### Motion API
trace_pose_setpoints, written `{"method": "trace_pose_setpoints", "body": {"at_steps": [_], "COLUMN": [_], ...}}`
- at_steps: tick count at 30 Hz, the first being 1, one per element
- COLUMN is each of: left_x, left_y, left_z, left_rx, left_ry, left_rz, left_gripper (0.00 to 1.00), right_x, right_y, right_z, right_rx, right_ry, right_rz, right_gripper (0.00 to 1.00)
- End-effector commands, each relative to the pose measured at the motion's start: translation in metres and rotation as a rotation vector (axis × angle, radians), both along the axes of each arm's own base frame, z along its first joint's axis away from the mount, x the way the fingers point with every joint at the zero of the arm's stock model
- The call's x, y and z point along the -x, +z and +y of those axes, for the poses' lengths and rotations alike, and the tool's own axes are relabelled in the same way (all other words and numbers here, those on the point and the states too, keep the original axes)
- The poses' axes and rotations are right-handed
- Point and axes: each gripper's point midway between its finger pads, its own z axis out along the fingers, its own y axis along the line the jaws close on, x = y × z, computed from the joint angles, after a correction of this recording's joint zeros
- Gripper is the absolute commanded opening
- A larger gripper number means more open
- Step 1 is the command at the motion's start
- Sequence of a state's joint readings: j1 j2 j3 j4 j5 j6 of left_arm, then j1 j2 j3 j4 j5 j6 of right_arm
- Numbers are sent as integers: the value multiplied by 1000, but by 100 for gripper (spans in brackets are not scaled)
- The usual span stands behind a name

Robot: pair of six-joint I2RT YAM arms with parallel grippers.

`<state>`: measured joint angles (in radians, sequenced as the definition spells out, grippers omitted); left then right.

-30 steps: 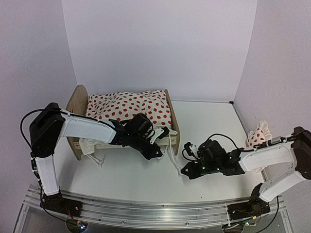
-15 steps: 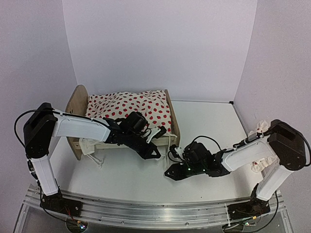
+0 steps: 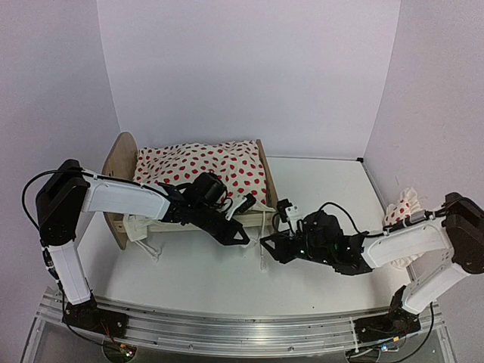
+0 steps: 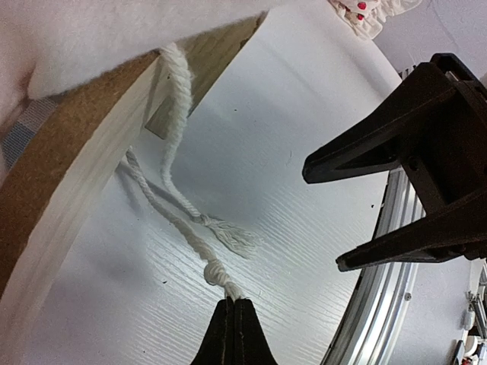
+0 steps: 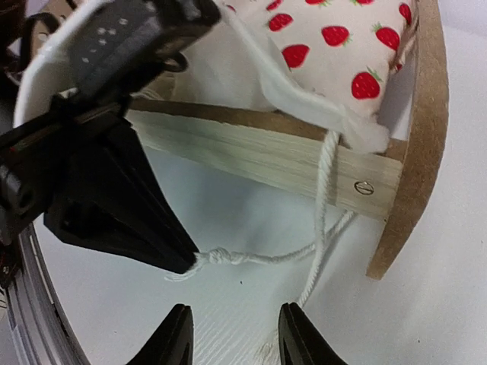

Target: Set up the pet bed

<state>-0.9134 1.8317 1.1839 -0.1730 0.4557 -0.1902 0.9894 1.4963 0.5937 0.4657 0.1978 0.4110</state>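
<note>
White cord (image 4: 215, 271) pinched in left claw (image 4: 232, 304) | right claw (image 5: 236, 318) parted

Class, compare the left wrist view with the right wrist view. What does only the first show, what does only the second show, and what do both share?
Only the left wrist view shows the ruffled pillow. Only the right wrist view shows the red-printed duvet and a screw beside the pet bed's footboard. Both show the knotted cord, pinched by the shut left end effector, and the open right end effector.
</note>
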Motion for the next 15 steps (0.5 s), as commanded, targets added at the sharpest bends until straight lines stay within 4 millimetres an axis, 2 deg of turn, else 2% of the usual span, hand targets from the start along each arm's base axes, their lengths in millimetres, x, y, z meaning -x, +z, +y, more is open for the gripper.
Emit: {"method": "trace_pose_setpoints", "body": {"at_steps": [1, 3, 9, 15], "left_x": [2, 5, 9, 11], "left_y": [47, 44, 49, 48], "left_z": [-12, -11, -14, -13], "left_rx": [118, 112, 130, 131], "left_ry": [-29, -29, -50, -53], "left_rz": [-17, 4, 25, 41], "left_gripper": [0, 0, 0, 0], "right_x": [15, 18, 13, -5], "right_y": [31, 29, 11, 11], "right_z": [10, 11, 33, 46], "right_rx": [-100, -57, 155, 250], "right_ry": [148, 197, 380, 379], "right_rz": [-248, -327, -560, -693], "right_gripper": [40, 42, 44, 43]}}
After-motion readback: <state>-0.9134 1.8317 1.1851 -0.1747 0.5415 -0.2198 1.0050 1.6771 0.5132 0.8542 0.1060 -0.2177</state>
